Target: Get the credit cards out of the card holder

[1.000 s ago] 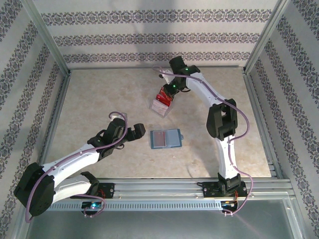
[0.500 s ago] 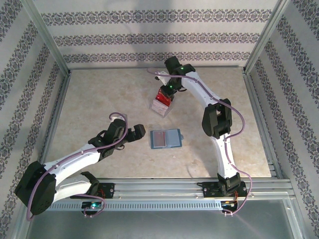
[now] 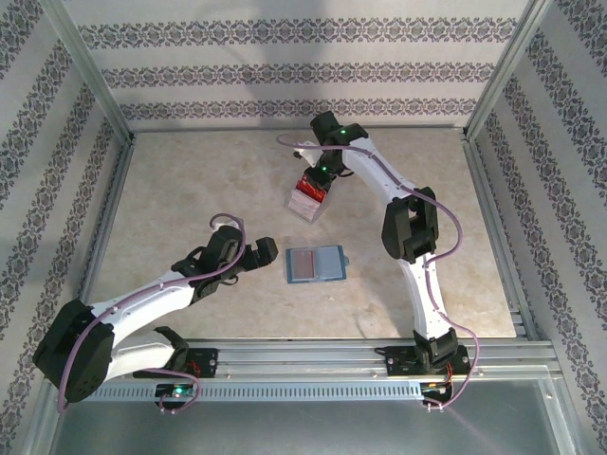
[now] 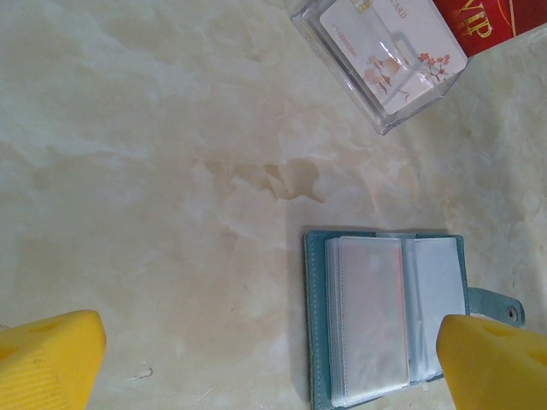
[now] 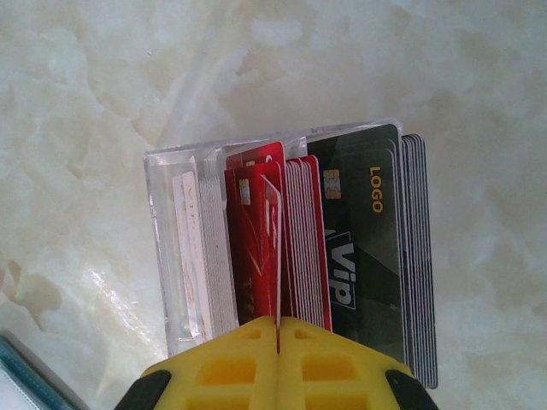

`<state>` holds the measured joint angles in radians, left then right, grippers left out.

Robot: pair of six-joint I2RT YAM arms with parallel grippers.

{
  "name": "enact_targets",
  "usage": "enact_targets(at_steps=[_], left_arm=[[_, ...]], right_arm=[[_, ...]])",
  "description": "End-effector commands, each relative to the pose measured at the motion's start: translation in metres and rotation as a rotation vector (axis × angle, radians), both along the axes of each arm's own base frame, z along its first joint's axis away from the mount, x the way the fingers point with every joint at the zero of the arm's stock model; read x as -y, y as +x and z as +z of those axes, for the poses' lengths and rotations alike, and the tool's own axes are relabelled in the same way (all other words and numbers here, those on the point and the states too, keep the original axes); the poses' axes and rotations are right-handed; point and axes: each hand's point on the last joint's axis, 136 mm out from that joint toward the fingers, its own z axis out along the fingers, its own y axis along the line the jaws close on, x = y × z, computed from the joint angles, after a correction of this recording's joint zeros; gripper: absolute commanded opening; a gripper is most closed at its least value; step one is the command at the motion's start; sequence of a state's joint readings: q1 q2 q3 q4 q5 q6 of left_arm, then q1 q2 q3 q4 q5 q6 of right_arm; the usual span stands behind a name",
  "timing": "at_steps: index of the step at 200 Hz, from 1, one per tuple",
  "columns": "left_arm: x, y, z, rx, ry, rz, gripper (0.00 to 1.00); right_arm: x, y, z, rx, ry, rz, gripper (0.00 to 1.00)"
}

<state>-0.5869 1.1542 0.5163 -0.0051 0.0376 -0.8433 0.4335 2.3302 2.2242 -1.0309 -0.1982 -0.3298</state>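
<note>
The teal-blue card holder (image 3: 316,264) lies open and flat mid-table, its clear sleeves up (image 4: 385,329); a reddish card shows faintly through the left sleeve (image 3: 302,265). My left gripper (image 3: 257,254) hovers open just left of it, and the yellow fingertips (image 4: 47,363) have nothing between them. My right gripper (image 3: 320,178) hangs over the clear plastic box (image 3: 305,202), shut on a red credit card (image 5: 277,248) seen edge-on, its lower part down among the red cards in the box. A corner of the holder (image 5: 21,376) shows at the bottom left.
The clear box (image 5: 175,248) holds several white, red and dark VIP cards (image 5: 359,248) standing on edge. It sits about a hand's width beyond the holder (image 4: 385,64). Patterned walls with metal rails enclose the marble table (image 3: 190,190).
The right arm has shifted slightly left over the box, still shut on the red card. The left arm and the holder have barely moved.
</note>
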Motion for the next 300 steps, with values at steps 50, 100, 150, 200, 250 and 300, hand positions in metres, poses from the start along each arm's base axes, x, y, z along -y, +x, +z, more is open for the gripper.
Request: enact_targets(at_steps=[50,100,150,200,250,300], left_arm=[[0.001,0.008,0.01,0.031,-0.036,0.014,0.99],[0.0,0.008,0.01,0.033,-0.036,0.02,0.99],[-0.003,0.009,0.008,0.035,-0.042,0.042,0.99],[-0.02,0.008,0.005,0.043,-0.044,0.125,0.99],[-0.039,0.007,0.008,0.064,-0.036,0.2,0.99],[-0.046,0.004,0.006,0.056,-0.031,0.217,0.99]], right_arm=[[-0.001,0.005,0.004,0.039,-0.062,-0.006,0.21],[0.001,-0.001,0.036,0.073,-0.023,-0.084,0.22],[0.003,-0.038,0.064,0.097,0.073,-0.241,0.31],[0.01,-0.104,0.049,0.042,0.07,-0.369,0.34],[0.002,-0.166,0.012,-0.01,0.004,-0.429,0.37],[-0.021,-0.204,-0.032,-0.07,-0.088,-0.422,0.45]])
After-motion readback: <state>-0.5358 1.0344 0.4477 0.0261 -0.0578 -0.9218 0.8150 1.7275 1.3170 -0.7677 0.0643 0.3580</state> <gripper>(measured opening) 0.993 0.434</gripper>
